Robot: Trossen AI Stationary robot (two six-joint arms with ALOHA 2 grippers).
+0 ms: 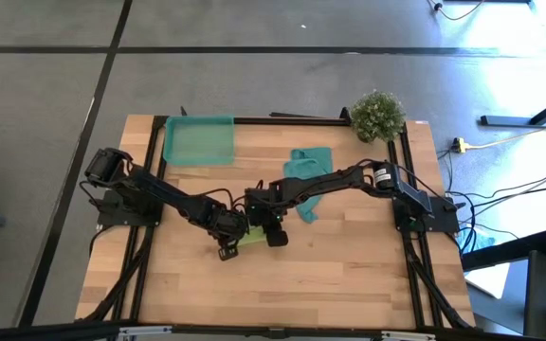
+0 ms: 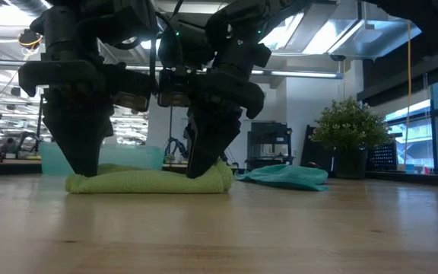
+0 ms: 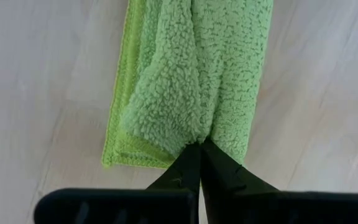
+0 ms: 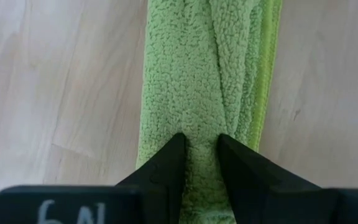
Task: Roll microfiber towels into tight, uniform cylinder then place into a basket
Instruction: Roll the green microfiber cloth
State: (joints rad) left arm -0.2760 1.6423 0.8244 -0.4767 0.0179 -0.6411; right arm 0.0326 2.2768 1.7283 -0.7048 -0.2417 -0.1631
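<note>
So both arms are down on the lime-green towel [image 2: 149,181], which sits folded into a long narrow strip near the middle of the worktop [image 1: 349,275], a bit toward the near edge. The left end effector [image 3: 199,149] is pinched all the way closed, its two tips meeting on a tuft of the fluffy pile at one end of the strip. The right end effector [image 4: 197,149] is on the other end, fingers [image 4: 166,163] partway apart with a ridge of the green cloth bunched between them, so it's gripping a fold rather than closing fully. In the low view both point straight down into the towel, one at each end, and the strip lies flat on the wood between them, slightly plumper at the right arm's end.

Further back, the teal towel [image 1: 308,170] lies crumpled and loose right of centre, partly under the right arm, not touching the green one. Behind that on the far left is the basket [image 1: 199,140], translucent teal-green, sitting flat by the far edge. A small potted plant [image 1: 378,116] stands at the far right corner, well apart from everything else
</note>
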